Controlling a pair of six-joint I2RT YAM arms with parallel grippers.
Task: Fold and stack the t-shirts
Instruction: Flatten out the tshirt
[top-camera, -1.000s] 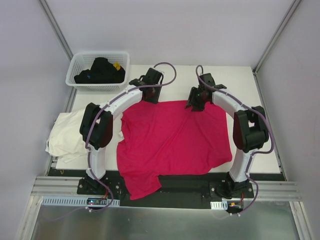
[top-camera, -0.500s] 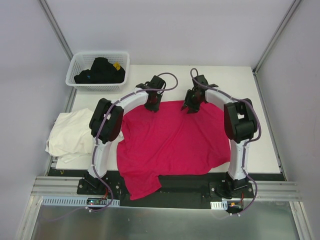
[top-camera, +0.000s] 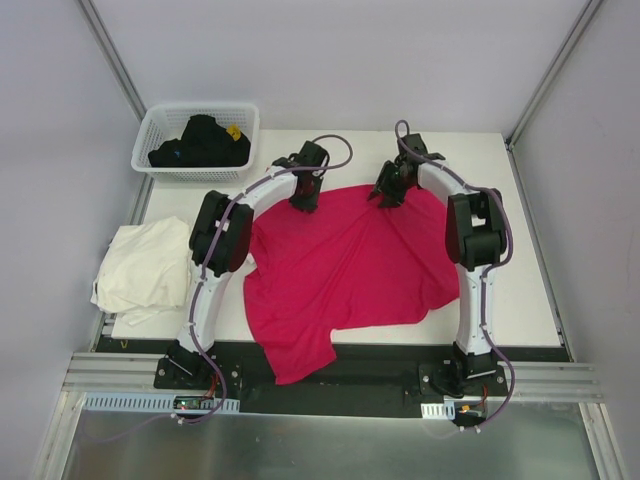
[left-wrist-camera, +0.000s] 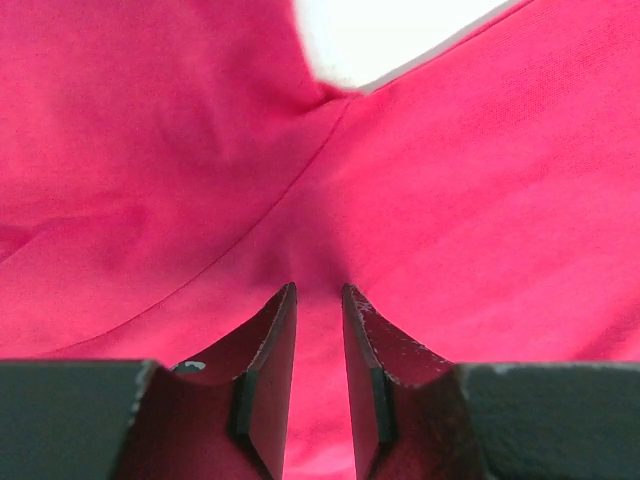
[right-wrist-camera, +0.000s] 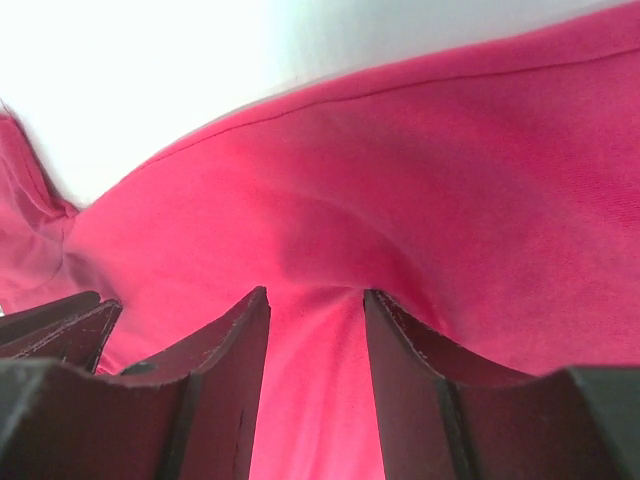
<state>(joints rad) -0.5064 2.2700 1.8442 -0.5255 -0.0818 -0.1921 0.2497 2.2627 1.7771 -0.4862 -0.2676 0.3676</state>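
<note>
Here my left pincer (top-camera: 304, 197) and right pincer (top-camera: 385, 195) each rest part open near the upper edge of the soft magenta-red cloth t-shirt (top-camera: 345, 270), mid-frame; I judge I'm spreading it, and next it needs laying flat.

Overhead view from behind the arms (top-camera: 215, 262), wrist views close over their jaws, all sharing the magenta t-shirt (top-camera: 345, 270)
</note>
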